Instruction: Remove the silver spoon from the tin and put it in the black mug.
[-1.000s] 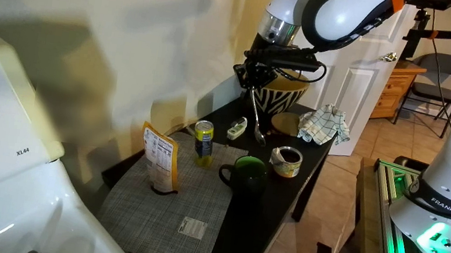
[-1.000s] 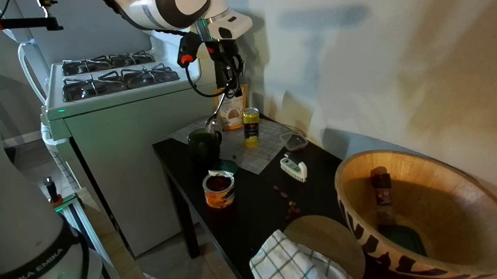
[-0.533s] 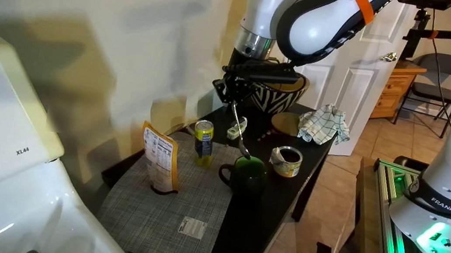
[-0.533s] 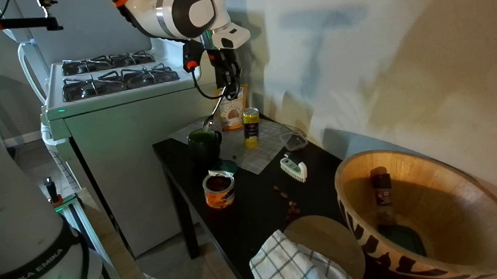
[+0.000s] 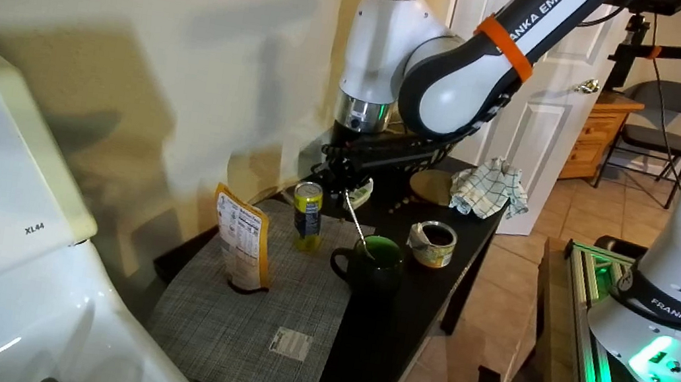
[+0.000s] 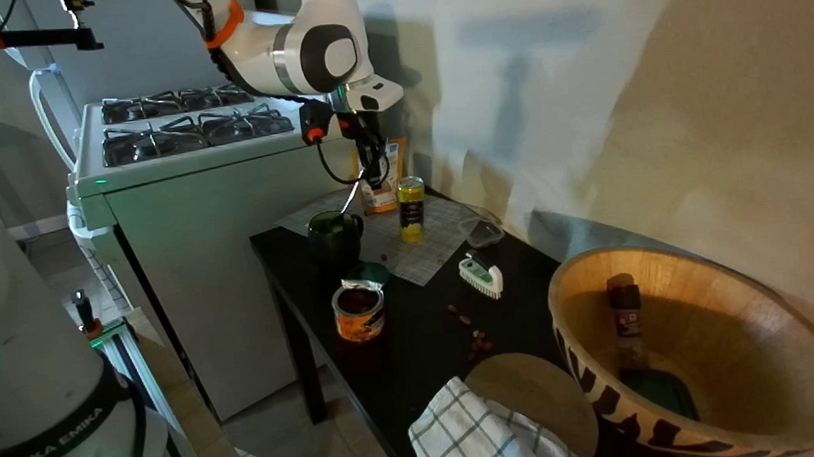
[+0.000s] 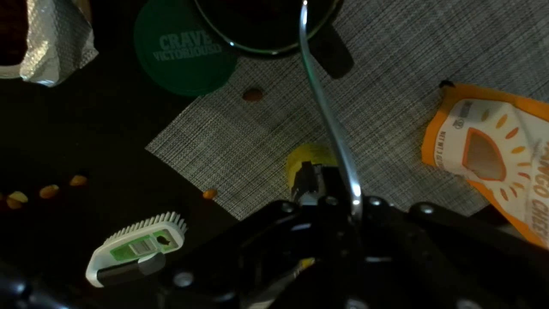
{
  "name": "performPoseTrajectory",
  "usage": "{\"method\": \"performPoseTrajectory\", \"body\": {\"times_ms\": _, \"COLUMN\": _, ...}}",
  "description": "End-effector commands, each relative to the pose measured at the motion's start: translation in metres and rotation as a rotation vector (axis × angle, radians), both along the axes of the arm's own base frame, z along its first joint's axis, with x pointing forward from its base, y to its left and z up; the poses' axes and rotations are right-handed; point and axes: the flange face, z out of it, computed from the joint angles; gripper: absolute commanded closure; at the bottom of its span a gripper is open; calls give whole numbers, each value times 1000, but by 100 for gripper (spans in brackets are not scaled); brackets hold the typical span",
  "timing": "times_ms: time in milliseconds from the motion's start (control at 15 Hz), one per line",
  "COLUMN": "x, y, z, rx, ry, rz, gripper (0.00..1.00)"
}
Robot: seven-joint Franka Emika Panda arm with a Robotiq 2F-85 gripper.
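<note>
My gripper (image 5: 346, 188) is shut on the handle of the silver spoon (image 5: 355, 216); the gripper also shows in an exterior view (image 6: 373, 177) and the wrist view (image 7: 351, 210). The spoon slants down, its lower end inside the black mug's opening; its bowl is hidden there. The black mug (image 5: 374, 274) stands upright on the table, also seen in an exterior view (image 6: 334, 247) and partly in the wrist view (image 7: 274, 52). My gripper is above the mug and to its handle side. The tin (image 5: 433, 252), foil peeled back, stands beside the mug, also in an exterior view (image 6: 359, 317).
A yellow drink can (image 6: 411, 210) stands close below my gripper. A snack pouch (image 5: 243, 241) stands on the grey placemat (image 5: 245, 344). A brush (image 6: 481, 277), green lid (image 7: 184, 56), round board (image 6: 530, 397), checked cloth (image 6: 486, 432) and large bowl (image 6: 709, 436) are around. The wall is behind.
My gripper has moved over toward the mug and then down, carrying the spoon. The spoon's lower end has gone from above the mug to inside its opening.
</note>
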Motion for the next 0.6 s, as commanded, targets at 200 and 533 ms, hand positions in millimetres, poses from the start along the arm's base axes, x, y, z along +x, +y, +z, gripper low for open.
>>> {"method": "performPoseTrajectory", "body": {"times_ms": 200, "x": -20, "y": 13, "z": -21, "rx": -43, "ry": 46, "rz": 33, "gripper": 67}}
{"method": "performPoseTrajectory", "body": {"times_ms": 533, "x": -44, "y": -6, "z": 15, "rx": -2, "ry": -46, "rz": 22, "gripper": 29}}
